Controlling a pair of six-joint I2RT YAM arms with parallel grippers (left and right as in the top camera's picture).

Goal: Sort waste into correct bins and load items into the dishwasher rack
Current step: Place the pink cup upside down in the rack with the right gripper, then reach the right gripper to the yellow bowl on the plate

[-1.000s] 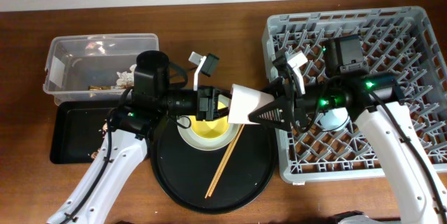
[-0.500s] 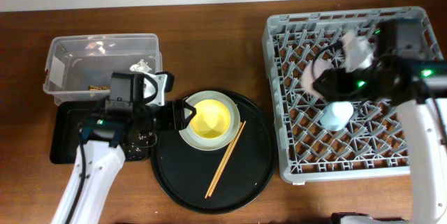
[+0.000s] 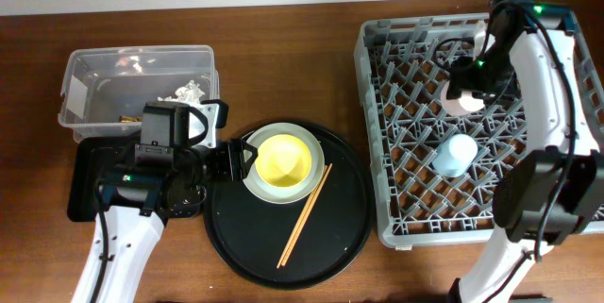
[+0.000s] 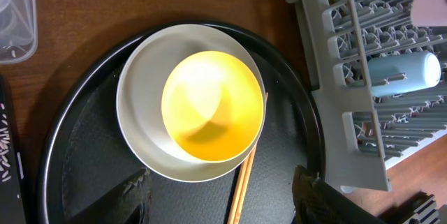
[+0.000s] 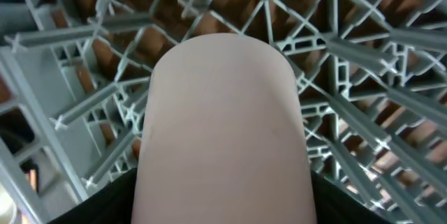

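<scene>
My right gripper (image 3: 464,93) is opening around the pink cup (image 5: 222,126) over the back of the grey dishwasher rack (image 3: 396,218). The light blue cup (image 3: 451,156) lies in the rack, also in the left wrist view (image 4: 405,72). My left gripper (image 4: 223,195) is open and empty just left of the yellow bowl (image 3: 283,161), which sits on the pale grey plate (image 3: 253,186). Two wooden chopsticks (image 3: 304,216) lie beside them. The clear tub (image 3: 90,95) holds white tissue (image 3: 192,89) and a brown wrapper (image 3: 129,117). The black rectangular tray (image 3: 87,185) is partly hidden by my left arm.
The plate, bowl and chopsticks rest on a large round black tray (image 3: 330,237) between the bins and the rack. The rack's near wall (image 4: 328,91) stands close to the round tray's right edge. Bare brown table lies behind the round tray.
My right arm has carried the pink cup from above the round tray to the back of the rack. My left gripper has pulled back left, well above the table beside the plate.
</scene>
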